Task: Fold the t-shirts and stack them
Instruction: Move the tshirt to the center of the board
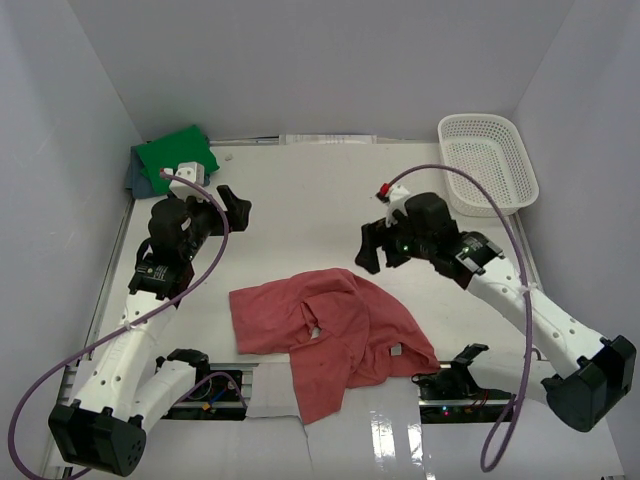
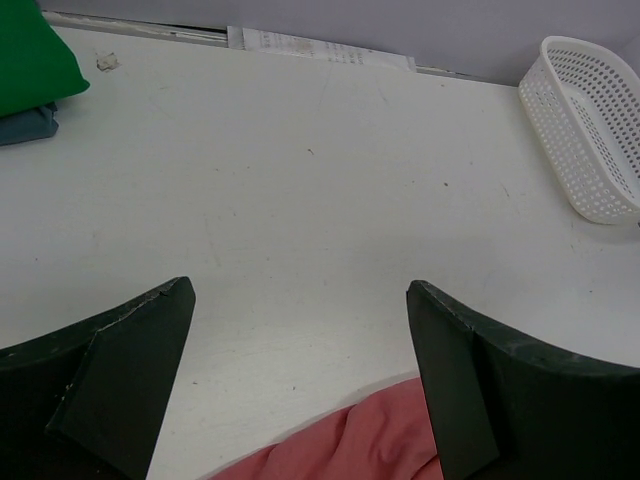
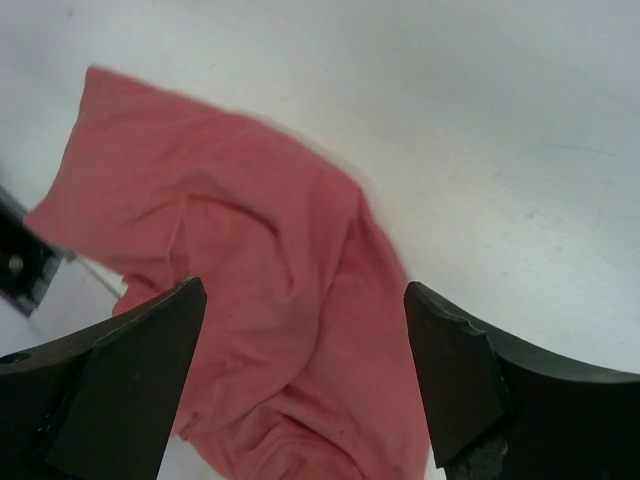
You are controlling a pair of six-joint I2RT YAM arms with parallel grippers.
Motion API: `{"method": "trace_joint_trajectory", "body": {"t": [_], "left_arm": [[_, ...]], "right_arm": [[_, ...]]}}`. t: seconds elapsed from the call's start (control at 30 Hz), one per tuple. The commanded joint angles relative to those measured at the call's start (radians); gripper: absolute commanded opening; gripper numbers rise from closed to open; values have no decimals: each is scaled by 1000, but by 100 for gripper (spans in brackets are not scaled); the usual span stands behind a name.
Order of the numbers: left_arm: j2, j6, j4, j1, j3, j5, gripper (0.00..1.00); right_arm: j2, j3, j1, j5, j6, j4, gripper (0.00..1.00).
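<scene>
The brick-red t-shirt (image 1: 330, 335) lies crumpled on the white table near its front middle. It shows in the right wrist view (image 3: 270, 300) and as a strip in the left wrist view (image 2: 350, 445). The green t-shirt (image 1: 175, 155) sits folded on the blue-grey t-shirt (image 1: 133, 180) in the far left corner; both show in the left wrist view, green (image 2: 35, 55) over blue-grey (image 2: 25, 125). My left gripper (image 1: 235, 208) is open and empty, up and left of the red shirt. My right gripper (image 1: 378, 248) is open and empty above the red shirt's far right edge.
A white lattice basket (image 1: 487, 163) stands at the far right, also in the left wrist view (image 2: 590, 130). Paper strips (image 1: 330, 140) lie along the back wall. Grey walls close in three sides. Gaps with electronics (image 1: 455, 385) open at the table's front edge.
</scene>
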State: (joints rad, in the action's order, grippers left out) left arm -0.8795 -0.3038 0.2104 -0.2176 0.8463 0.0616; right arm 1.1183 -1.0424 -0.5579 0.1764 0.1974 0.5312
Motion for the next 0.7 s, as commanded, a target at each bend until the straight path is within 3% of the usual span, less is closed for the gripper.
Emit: {"method": "trace_joint_trajectory", "body": {"t": [0.0,0.2,0.37,0.67], "left_arm": [[-9,-4,7,4,17,-51,98],[-76,-38,49,6,46,-144,98],[-160,-74,109,9,93,-141,98],[-130,-66,121,26,83,-221,98]], "right_arm": [[-52,57,-213,-156,-29,18,87],[-112,199,-586,-290,120,-27,87],[38,234,-822,-345,227,-63,86],[294,234,-895,-357,303,-157,85]]}}
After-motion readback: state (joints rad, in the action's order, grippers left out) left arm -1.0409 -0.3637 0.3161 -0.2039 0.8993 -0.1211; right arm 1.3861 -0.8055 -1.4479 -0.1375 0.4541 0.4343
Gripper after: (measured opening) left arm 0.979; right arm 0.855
